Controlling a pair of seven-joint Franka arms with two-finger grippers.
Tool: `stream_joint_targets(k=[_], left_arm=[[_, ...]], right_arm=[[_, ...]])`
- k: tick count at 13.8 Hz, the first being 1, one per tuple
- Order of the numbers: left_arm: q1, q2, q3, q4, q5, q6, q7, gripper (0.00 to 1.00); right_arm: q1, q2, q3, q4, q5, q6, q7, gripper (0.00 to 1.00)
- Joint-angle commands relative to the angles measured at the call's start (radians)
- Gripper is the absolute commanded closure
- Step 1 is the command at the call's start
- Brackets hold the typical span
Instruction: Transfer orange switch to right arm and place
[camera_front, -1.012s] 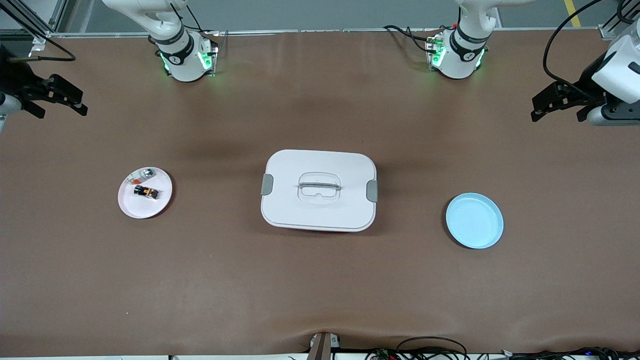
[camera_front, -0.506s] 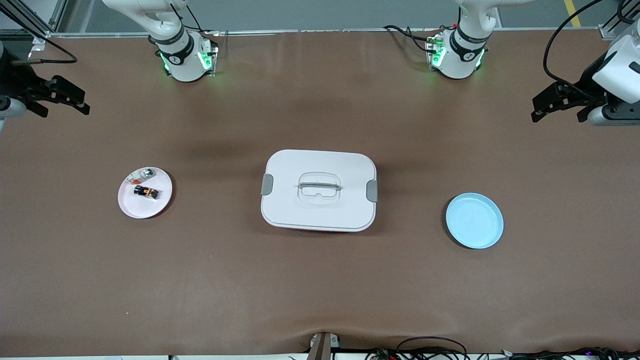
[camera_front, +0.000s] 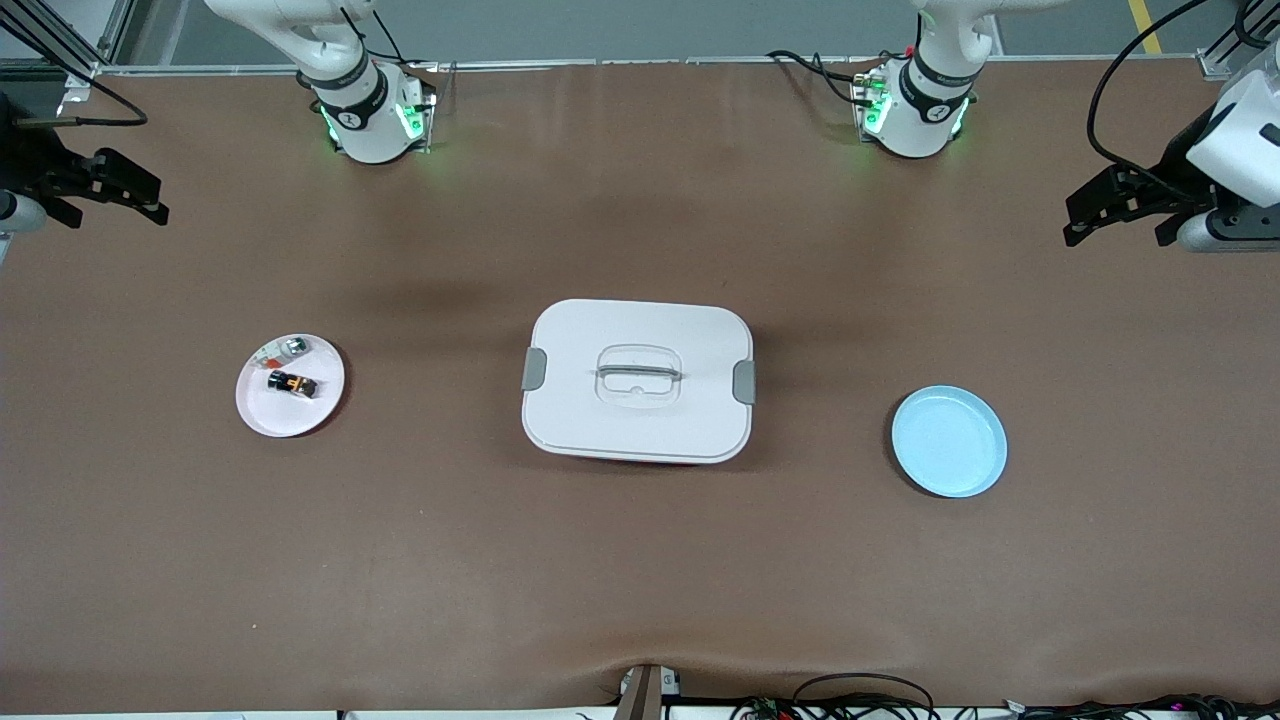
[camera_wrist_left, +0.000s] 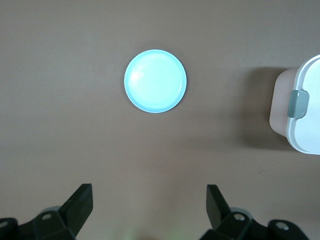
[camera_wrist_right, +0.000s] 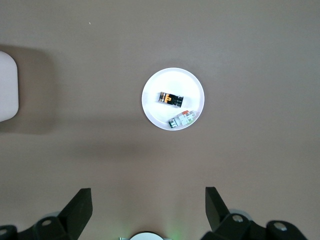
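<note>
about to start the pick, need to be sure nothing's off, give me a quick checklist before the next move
1. Orange switch lies free on the white plate: ok.
2. Whitish piece apart from the switch: ok.
3. Right gripper open and holding nothing: ok.
4. Left gripper open and holding nothing: ok.
5. Blue plate bare: ok.
6. White box lid shut, between the plates: ok.

Orange switch (camera_front: 292, 383): tiny black rectangular block, orange-tan patch on top. Lay flat on white plate (camera_front: 265, 412) toward the right arm's end of the table, just beside a small whitish piece (camera_front: 282, 349), nearer the front camera than it. Ungripped.
</note>
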Motion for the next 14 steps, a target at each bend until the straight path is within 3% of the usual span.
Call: stream_joint_targets(k=[1,14], left_arm=[[0.009,0.012,-0.003,0.027,-0.011,0.007,0.022,0.0],[0.002,0.049,-0.001,0.064,0.004,0.005,0.022,0.0]], right_arm=[[-0.004,0.013,0.009,0.029,-0.015,-0.02,0.012,0.0],[-0.004,0.018,0.01,0.029,-0.012,-0.022,0.002,0.0]])
